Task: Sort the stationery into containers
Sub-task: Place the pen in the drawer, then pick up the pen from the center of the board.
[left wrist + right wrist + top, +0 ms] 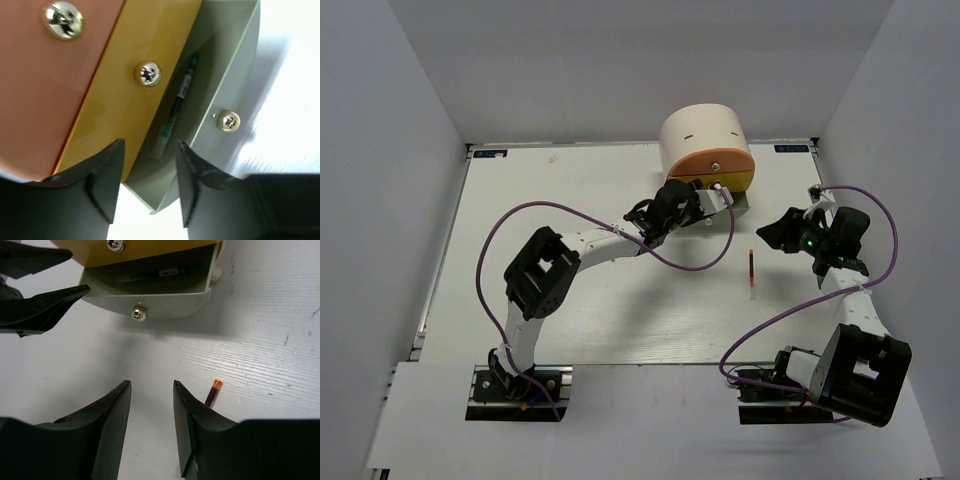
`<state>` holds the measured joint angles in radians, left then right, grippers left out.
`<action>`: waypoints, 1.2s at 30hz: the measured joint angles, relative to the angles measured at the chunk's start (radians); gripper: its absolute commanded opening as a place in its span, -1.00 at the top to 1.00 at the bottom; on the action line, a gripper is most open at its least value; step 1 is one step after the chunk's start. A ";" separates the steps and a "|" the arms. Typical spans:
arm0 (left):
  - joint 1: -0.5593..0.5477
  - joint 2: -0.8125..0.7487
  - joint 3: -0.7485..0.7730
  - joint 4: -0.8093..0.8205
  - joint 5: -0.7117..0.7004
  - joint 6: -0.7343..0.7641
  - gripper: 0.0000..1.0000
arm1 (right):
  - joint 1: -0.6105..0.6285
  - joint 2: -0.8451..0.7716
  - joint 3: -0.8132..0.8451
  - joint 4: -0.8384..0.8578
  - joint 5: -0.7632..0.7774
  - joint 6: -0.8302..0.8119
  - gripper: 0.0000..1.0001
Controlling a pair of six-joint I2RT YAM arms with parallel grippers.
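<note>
From above, light falls soft and even; the white table (620, 310) is evenly bright and the arms (590, 245) cast only faint shadows. At the left wrist the table burns out to near white on the right, the drawer knobs (148, 73) carry hard glints, and the near fingers (102, 185) are dark and soft-edged. At the right wrist a diffuse shadow lies beneath the open drawer (165, 302)

Open pale-green drawer (235, 60) holds a thin pen (175, 112); red pen (751, 270) outside.
</note>
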<state>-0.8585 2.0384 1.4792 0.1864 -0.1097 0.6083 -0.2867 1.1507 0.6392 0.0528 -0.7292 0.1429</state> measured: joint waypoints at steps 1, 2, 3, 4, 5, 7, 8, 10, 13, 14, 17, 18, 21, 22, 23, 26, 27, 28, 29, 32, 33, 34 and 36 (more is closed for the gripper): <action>0.000 -0.001 0.001 0.003 -0.003 -0.001 -0.20 | 0.000 0.000 0.000 0.000 -0.011 -0.009 0.09; 0.000 -0.004 0.001 0.004 -0.008 -0.003 -0.37 | 0.000 0.000 0.000 0.000 -0.027 -0.026 0.09; -0.002 -0.009 0.001 0.003 -0.018 -0.010 -0.44 | 0.000 0.000 0.000 -0.001 -0.043 -0.052 0.09; -0.003 -0.018 0.001 -0.001 -0.032 -0.022 -0.52 | 0.000 0.000 0.000 -0.002 -0.064 -0.085 0.09; -0.005 -0.032 0.001 -0.008 -0.051 -0.040 -0.57 | 0.000 0.000 0.000 -0.006 -0.091 -0.122 0.05; -0.008 -0.074 0.001 -0.033 -0.072 -0.094 -0.62 | 0.001 0.001 0.006 -0.033 -0.138 -0.229 -0.05; -0.008 -0.105 0.001 -0.055 -0.077 -0.127 -0.65 | 0.002 0.002 0.011 -0.060 -0.158 -0.295 -0.21; -0.007 -0.182 -0.013 -0.093 -0.082 -0.216 -0.72 | 0.008 0.007 0.030 -0.134 -0.180 -0.414 -0.57; -0.007 -0.352 -0.090 -0.146 -0.081 -0.362 -0.83 | 0.024 0.017 0.055 -0.206 -0.170 -0.531 -0.80; -0.007 -0.413 -0.126 -0.154 -0.081 -0.406 -0.90 | 0.032 0.021 0.064 -0.231 -0.156 -0.560 -0.80; -0.007 -0.589 -0.278 -0.160 -0.081 -0.537 -0.96 | 0.054 0.032 0.074 -0.277 -0.093 -0.594 -0.80; -0.007 -0.642 -0.337 -0.164 -0.083 -0.581 -0.96 | 0.061 0.034 0.072 -0.293 -0.061 -0.593 -0.80; -0.006 -0.749 -0.496 -0.180 -0.089 -0.702 -0.99 | 0.073 0.034 0.069 -0.313 0.017 -0.586 -0.80; -0.006 -0.769 -0.539 -0.185 -0.091 -0.735 -0.99 | 0.074 0.034 0.068 -0.317 0.038 -0.580 -0.80; -0.006 -0.790 -0.584 -0.191 -0.093 -0.770 -0.99 | 0.075 0.036 0.067 -0.322 0.059 -0.573 -0.71; -0.006 -0.845 -0.684 -0.214 -0.102 -0.852 -0.99 | 0.078 0.049 0.067 -0.340 0.108 -0.550 0.02; -0.006 -0.858 -0.700 -0.218 -0.108 -0.869 -0.99 | 0.081 0.057 0.067 -0.345 0.126 -0.538 0.23; -0.006 -0.874 -0.715 -0.222 -0.116 -0.891 -0.99 | 0.086 0.066 0.067 -0.351 0.145 -0.522 0.51; -0.006 -0.886 -0.721 -0.226 -0.122 -0.909 -0.99 | 0.090 0.077 0.067 -0.353 0.161 -0.513 0.56; -0.006 -0.915 -0.735 -0.220 -0.143 -0.958 -0.99 | 0.114 0.111 0.067 -0.364 0.220 -0.472 0.56; -0.006 -0.924 -0.740 -0.219 -0.147 -0.969 -0.99 | 0.124 0.121 0.067 -0.367 0.236 -0.463 0.51; -0.006 -0.933 -0.749 -0.213 -0.151 -0.982 -0.99 | 0.135 0.129 0.067 -0.371 0.255 -0.453 0.48; -0.006 -0.946 -0.766 -0.212 -0.159 -1.003 -0.99 | 0.158 0.137 0.067 -0.373 0.285 -0.435 0.36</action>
<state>-0.8650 1.0920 0.7128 -0.0261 -0.2684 -0.3950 -0.1291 1.2881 0.7059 -0.3199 -0.4438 -0.2920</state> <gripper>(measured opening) 0.995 0.266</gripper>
